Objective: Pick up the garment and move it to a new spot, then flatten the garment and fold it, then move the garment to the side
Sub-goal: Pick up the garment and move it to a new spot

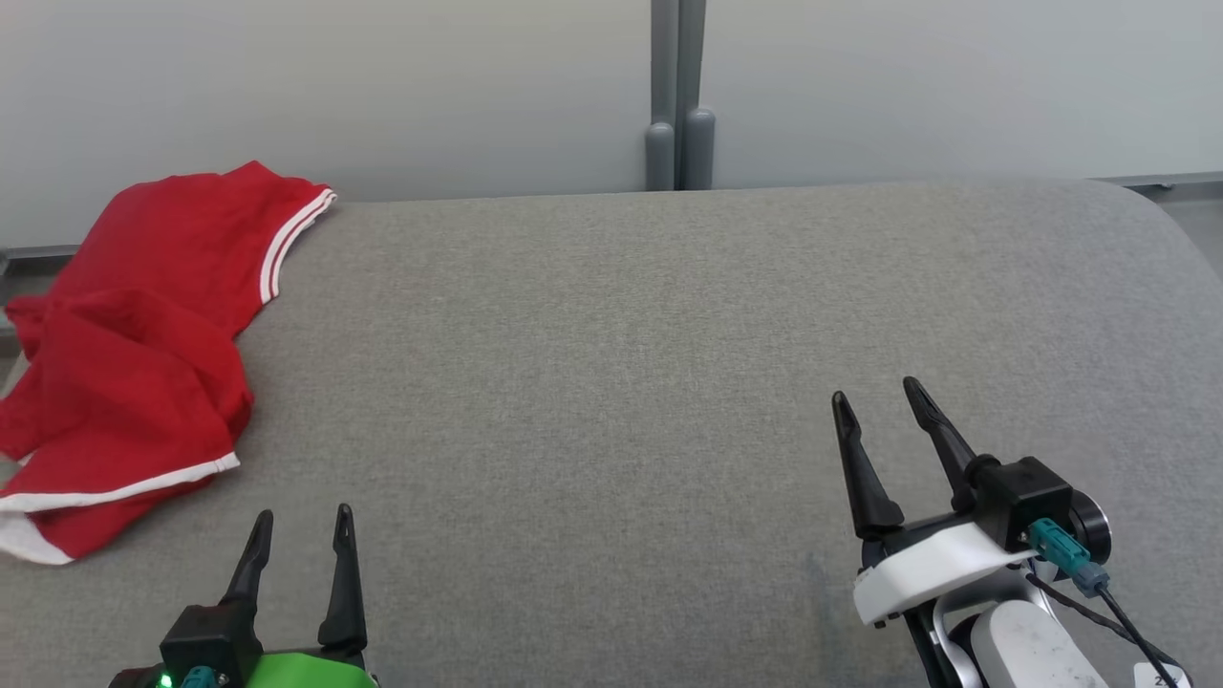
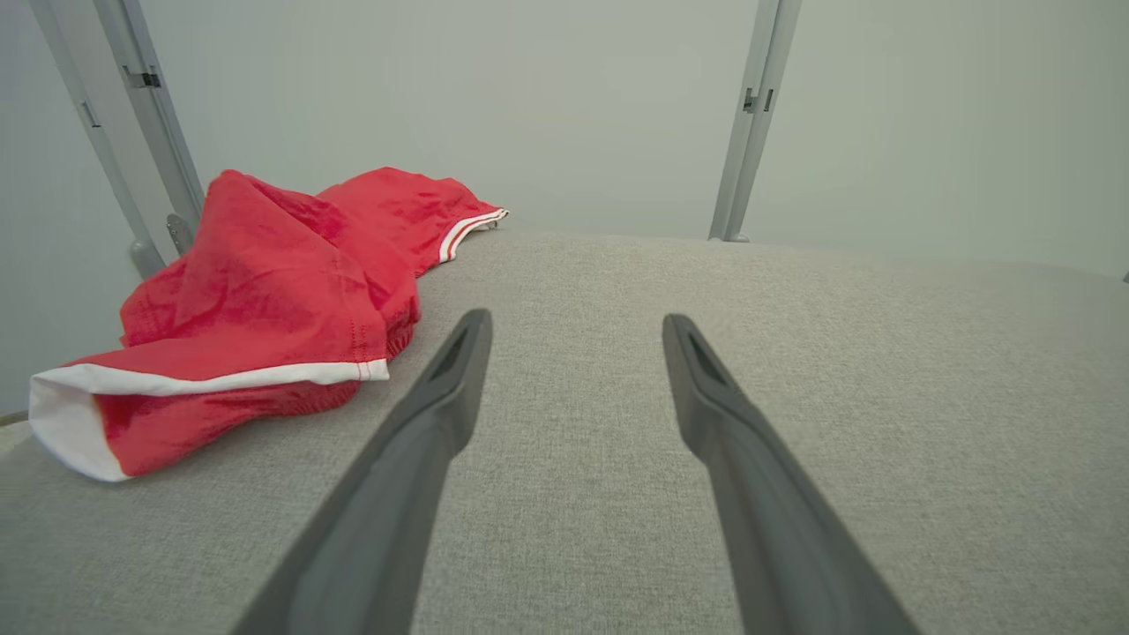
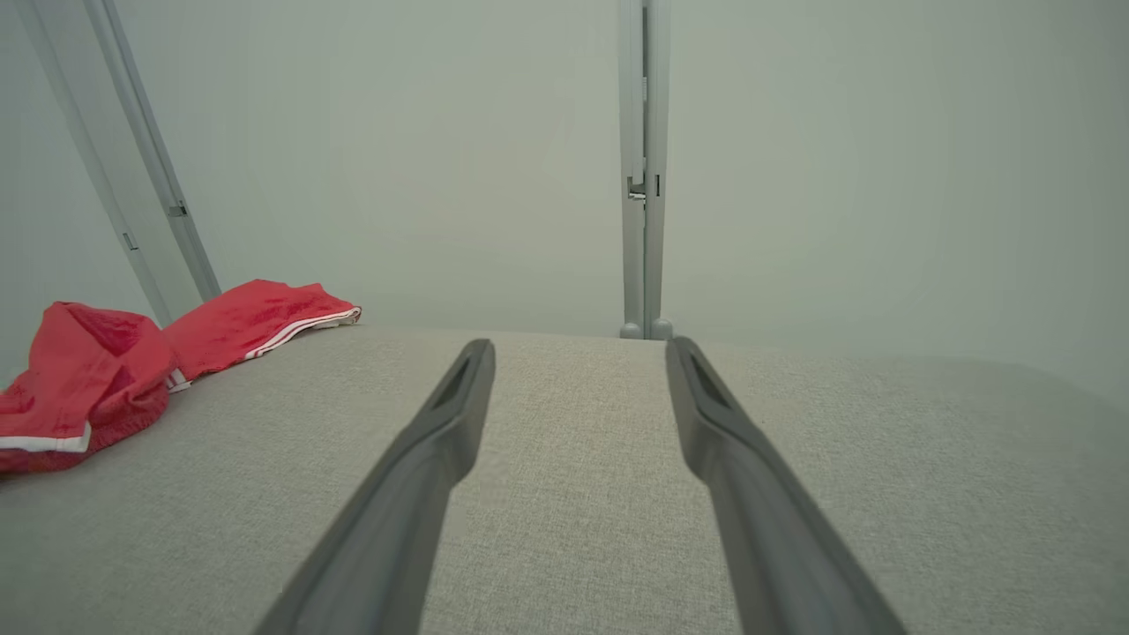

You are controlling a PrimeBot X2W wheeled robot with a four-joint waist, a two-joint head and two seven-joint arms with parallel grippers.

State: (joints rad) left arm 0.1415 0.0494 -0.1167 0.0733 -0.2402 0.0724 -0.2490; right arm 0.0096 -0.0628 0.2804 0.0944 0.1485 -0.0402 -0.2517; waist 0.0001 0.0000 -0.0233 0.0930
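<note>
At the far left edge of the grey surface (image 1: 611,382) the crumpled red garment (image 1: 134,354) lies untouched, so the left claw (image 1: 304,513) and right claw (image 1: 874,390) hover released and empty, seemingly poised for the first pickup.

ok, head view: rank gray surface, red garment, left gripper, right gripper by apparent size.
1. gray surface
2. red garment
3. right gripper, more of it in frame
4. left gripper, cut off at the bottom edge

The grippers look like the same build, so 3 versus 4 is only framing.
</note>
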